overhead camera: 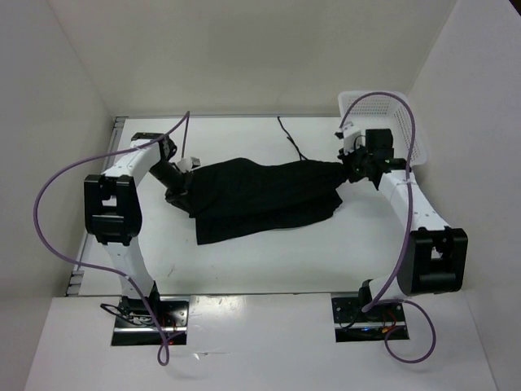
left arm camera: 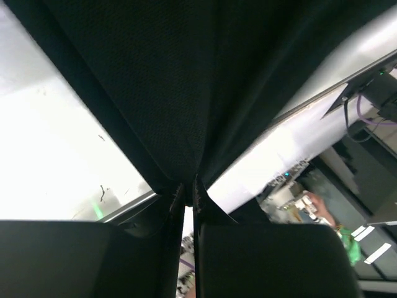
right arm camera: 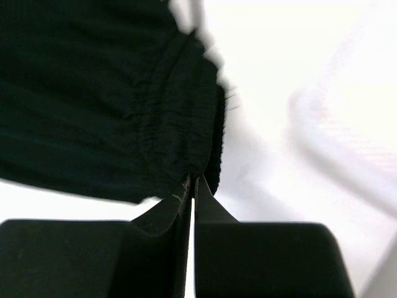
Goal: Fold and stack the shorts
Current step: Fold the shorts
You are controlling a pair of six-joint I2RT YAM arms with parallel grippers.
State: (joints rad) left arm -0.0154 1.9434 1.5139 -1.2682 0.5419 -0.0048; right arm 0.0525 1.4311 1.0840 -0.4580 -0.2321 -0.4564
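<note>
Shorts (overhead camera: 260, 199) stretched over the table (overhead camera: 269, 261), left jaws pinched shut on one end, right jaws shut on the waistband edge by their tips only; if you pull harder, that thin bite may slip.

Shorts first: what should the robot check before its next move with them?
1. The left tool is shut on the shorts: ok.
2. The right tool is shut on the waistband: ok.
3. The shorts are spread between both tools: ok.
4. The cloth is smooth: not ok, the near edge shows uneven layers.
5. The basket is apart from the shorts: ok.
6. The shorts are folded: not ok, not yet done.
</note>
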